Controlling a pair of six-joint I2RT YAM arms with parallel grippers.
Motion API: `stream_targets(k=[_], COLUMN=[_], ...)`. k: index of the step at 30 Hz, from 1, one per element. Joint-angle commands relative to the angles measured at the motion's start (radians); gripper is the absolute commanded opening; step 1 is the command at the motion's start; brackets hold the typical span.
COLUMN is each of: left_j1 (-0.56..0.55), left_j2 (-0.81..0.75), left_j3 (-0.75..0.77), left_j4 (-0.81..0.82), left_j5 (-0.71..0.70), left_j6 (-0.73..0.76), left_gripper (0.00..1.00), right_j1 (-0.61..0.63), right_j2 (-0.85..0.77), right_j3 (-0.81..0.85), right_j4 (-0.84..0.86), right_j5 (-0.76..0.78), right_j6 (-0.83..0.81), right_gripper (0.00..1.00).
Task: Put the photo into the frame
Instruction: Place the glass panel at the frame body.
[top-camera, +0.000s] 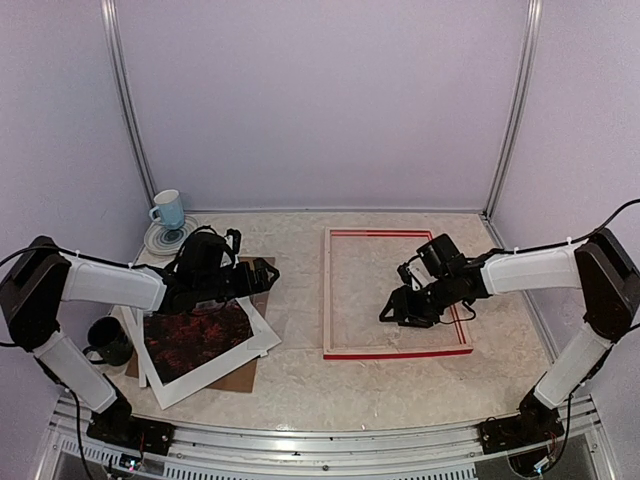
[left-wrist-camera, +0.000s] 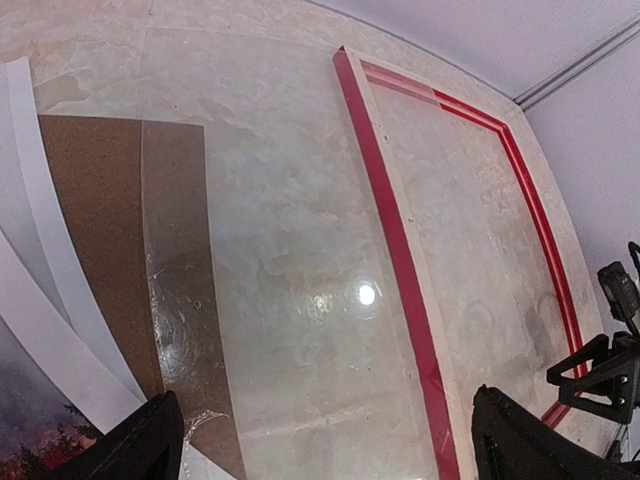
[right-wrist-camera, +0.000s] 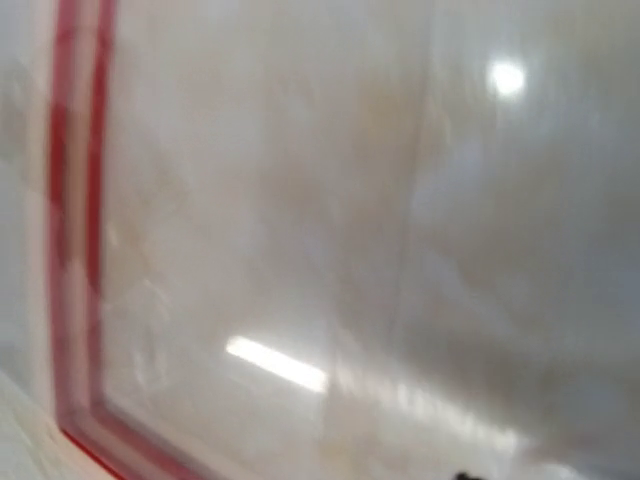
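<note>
The photo (top-camera: 195, 335), dark red under a grey sky, lies at the left inside a white mat (top-camera: 215, 375); one corner of the photo (left-wrist-camera: 30, 440) shows in the left wrist view. My left gripper (top-camera: 258, 275) hovers just past the photo's far right corner, open with nothing between its jaws (left-wrist-camera: 330, 455). The frame (top-camera: 400, 352) lies flat at centre right, red bars with pale wood showing (left-wrist-camera: 400, 260). My right gripper (top-camera: 392, 312) hangs low over the frame's inside, near its right bar. The right wrist view is blurred and shows a red side of the frame (right-wrist-camera: 75, 200) beside a wide glossy surface.
A brown backing board (left-wrist-camera: 90, 220) lies under the mat. A clear glossy sheet (left-wrist-camera: 290, 300) lies flat between the board and the frame's left bar. A blue mug (top-camera: 168, 210) on a saucer stands at the back left. A black mug (top-camera: 108, 340) sits by the left arm.
</note>
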Motion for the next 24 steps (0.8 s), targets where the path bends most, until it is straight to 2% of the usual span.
stream_targets(k=[1, 8, 12, 16, 24], left_j1=[0.007, 0.006, -0.006, -0.031, -0.036], left_j2=[0.001, -0.023, -0.037, -0.072, -0.112], left_j3=[-0.006, -0.047, -0.050, -0.108, -0.197], left_j4=[0.048, 0.112, 0.116, 0.197, 0.308], left_j5=[0.014, 0.027, 0.031, 0.002, 0.008], left_j6=[0.018, 0.045, 0.100, 0.168, 0.203], left_gripper=[0.99, 0.99, 0.99, 0.99, 0.99], right_j1=[-0.046, -0.164, -0.205, -0.211, -0.224], right_j2=[0.045, 0.205, 0.287, 0.355, 0.455], right_j3=[0.087, 0.173, 0.240, 0.306, 0.314], right_j4=[0.013, 0.151, 0.181, 0.181, 0.297], right_j5=[-0.008, -0.191, -0.262, -0.297, -0.372], right_j6=[-0.035, -0.009, -0.013, -0.035, 0.015], right_gripper=[0.60, 0.70, 0.71, 0.71, 0.69])
